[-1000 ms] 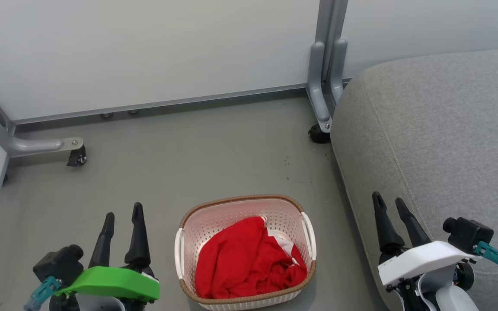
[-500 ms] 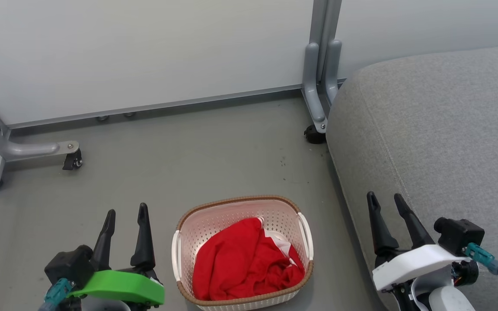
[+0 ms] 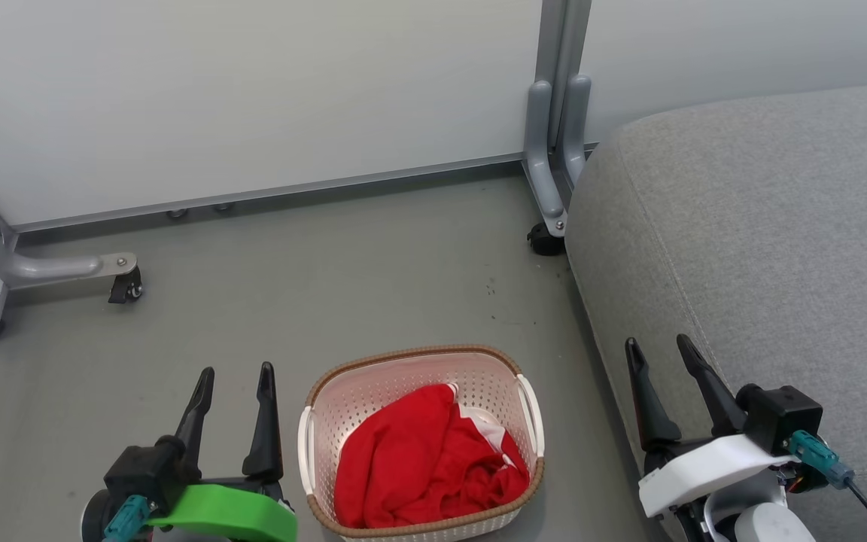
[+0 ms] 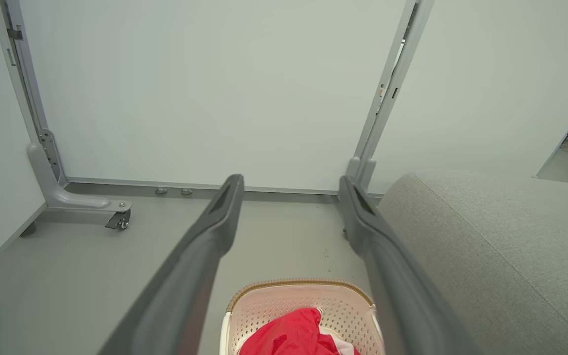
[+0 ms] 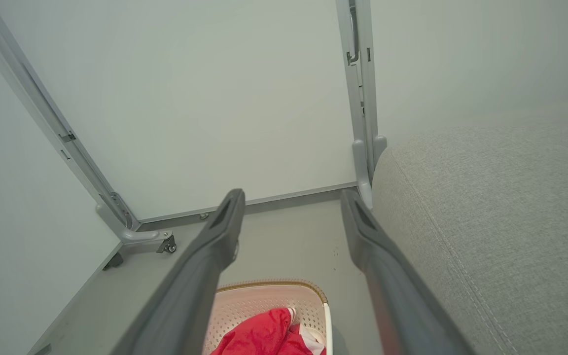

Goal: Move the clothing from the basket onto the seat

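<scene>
The basket stands on the grey floor at the bottom middle of the head view, off-white with a brown rim. Bunched inside it lies the red clothing, a white panel showing on its right side. To the right rises the big grey seat. My left gripper hangs open just left of the basket, holding nothing. My right gripper hangs open over the seat's left edge, right of the basket. In both wrist views the basket and the clothing show low between the spread fingers.
Pale partition panels close the back and left. Their grey legs end in castors on the floor, one right beside the seat's corner. Bare floor lies between the basket and the panels.
The head view has shifted a little. My left gripper has drawn in towards the basket and lower in the view; my right gripper has drifted slightly left. Both stay open; the clothing lies unmoved.
</scene>
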`<state>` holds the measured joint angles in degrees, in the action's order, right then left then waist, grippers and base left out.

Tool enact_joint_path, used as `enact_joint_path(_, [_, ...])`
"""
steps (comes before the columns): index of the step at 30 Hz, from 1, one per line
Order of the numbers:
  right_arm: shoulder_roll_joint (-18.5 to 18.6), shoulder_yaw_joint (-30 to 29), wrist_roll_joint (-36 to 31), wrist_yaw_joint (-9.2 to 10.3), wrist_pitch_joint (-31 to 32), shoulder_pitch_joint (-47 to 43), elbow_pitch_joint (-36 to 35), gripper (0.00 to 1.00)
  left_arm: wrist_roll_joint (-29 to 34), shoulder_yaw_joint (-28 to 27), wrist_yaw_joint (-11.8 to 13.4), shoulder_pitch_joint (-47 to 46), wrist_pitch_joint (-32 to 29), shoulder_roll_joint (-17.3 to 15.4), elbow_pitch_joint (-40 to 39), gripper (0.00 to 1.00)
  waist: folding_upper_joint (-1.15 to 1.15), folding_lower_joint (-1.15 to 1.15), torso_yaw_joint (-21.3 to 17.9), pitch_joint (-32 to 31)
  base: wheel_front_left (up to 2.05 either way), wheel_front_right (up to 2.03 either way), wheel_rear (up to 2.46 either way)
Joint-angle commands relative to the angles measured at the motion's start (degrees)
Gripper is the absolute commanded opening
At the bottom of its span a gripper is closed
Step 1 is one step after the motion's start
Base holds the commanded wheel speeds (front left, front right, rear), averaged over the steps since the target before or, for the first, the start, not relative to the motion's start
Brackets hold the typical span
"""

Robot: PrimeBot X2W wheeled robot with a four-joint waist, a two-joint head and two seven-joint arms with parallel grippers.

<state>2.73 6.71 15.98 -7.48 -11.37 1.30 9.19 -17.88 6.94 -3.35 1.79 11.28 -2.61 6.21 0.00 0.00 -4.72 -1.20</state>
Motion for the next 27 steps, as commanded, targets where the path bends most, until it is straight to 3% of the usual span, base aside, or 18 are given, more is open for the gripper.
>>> enact_joint_path(1, [0.22, 0.00, -1.46, -0.01, -0.57, -0.68, -0.47, 1.00, 1.41, -0.18, -0.30, 0.63, 0.64, -0.35, -0.15, 1.00, 0.00, 0.00, -0.01, -0.06, 0.00, 0.00, 0.00])
enact_joint_path(27, [0.27, 0.72, -12.20, -0.01, -3.57, -2.02, 1.25, 1.00, 11.42, 0.21, -0.06, 2.29, 3.64, -0.44, 1.54, 1.00, 0.00, 0.00, -0.86, -1.14, 0.00, 0.00, 0.00])
